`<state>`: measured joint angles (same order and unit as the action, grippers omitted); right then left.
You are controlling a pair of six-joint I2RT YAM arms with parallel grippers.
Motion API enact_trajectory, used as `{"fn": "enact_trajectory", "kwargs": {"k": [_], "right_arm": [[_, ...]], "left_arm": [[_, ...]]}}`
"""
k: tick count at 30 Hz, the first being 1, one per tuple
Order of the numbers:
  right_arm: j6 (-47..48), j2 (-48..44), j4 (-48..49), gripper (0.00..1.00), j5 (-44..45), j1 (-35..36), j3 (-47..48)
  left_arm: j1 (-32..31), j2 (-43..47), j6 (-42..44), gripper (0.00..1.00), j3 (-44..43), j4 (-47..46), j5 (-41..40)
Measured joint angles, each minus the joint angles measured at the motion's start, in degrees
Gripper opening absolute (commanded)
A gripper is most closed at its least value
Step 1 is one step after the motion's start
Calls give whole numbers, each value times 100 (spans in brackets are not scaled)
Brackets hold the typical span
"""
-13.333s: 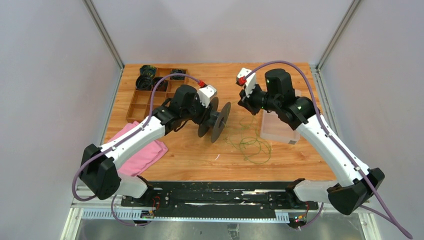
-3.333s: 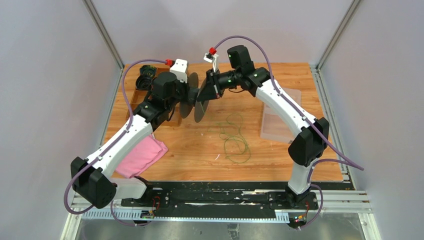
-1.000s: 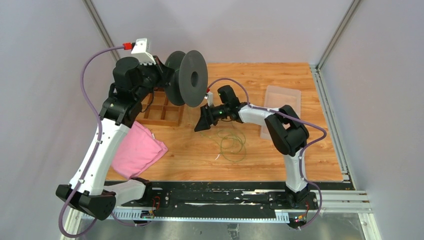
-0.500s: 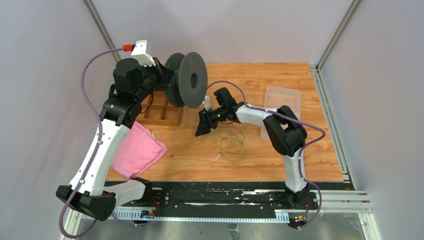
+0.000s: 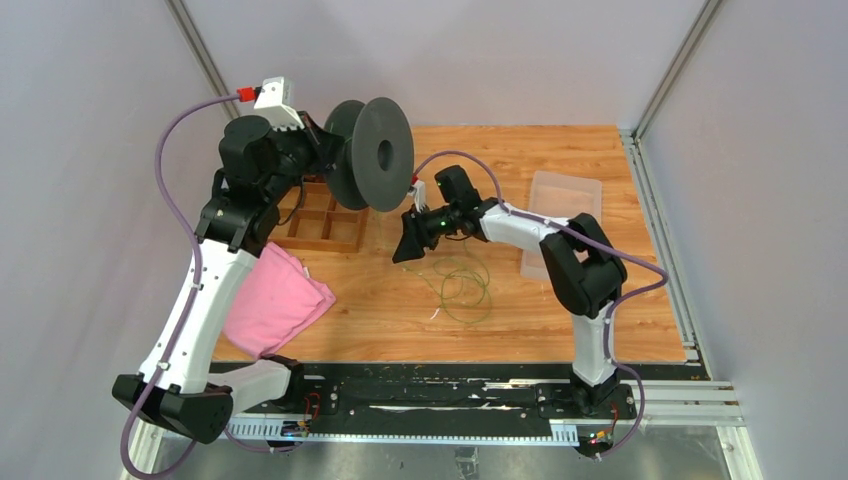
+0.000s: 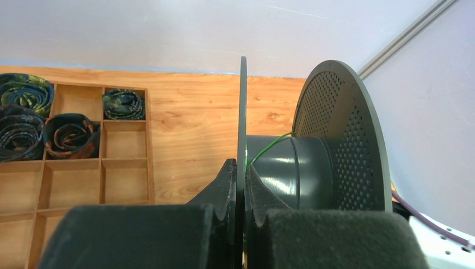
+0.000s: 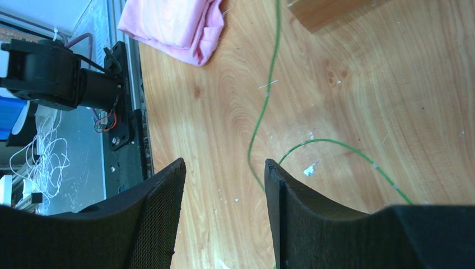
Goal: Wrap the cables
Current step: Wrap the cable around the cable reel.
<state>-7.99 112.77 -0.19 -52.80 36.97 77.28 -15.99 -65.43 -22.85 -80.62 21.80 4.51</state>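
Note:
The cables are one thin green wire lying in loose loops (image 5: pixel 462 285) on the wooden table. One strand of this green wire (image 6: pixel 269 147) runs up onto the hub of a black spool (image 5: pixel 372 160). My left gripper (image 6: pixel 240 166) is shut on the spool's thin near flange (image 6: pixel 243 106) and holds it high above the table's back left. My right gripper (image 5: pixel 405 250) hovers low just left of the loops. It is open with nothing between its fingers. The green wire (image 7: pixel 263 112) passes on the table beside the right fingertip (image 7: pixel 274 174).
A wooden compartment tray (image 5: pixel 322 228) with rolled dark ties (image 6: pixel 25 115) sits at the back left, below the spool. A pink cloth (image 5: pixel 275 305) lies at the front left. A clear plastic box (image 5: pixel 560 215) stands on the right.
The spool and left gripper have risen a good deal and moved left. The right gripper came down low over the wire's left side, and its jaws opened wider.

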Motion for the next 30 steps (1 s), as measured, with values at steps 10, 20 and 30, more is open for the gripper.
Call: {"fn": "enact_trajectory", "kwargs": {"k": [10,20,30], "right_arm": [[-431,691,590,48,-122,68,168],[-520,719,675,20,-273,232,238],[-533,638,535,5,-417,258,37]], "left_arm": [[98,-7,-142,0,2,20,70],[129,-11,-162,0,85,9,81],[310,-13,-122,0,85,33,-225]]}}
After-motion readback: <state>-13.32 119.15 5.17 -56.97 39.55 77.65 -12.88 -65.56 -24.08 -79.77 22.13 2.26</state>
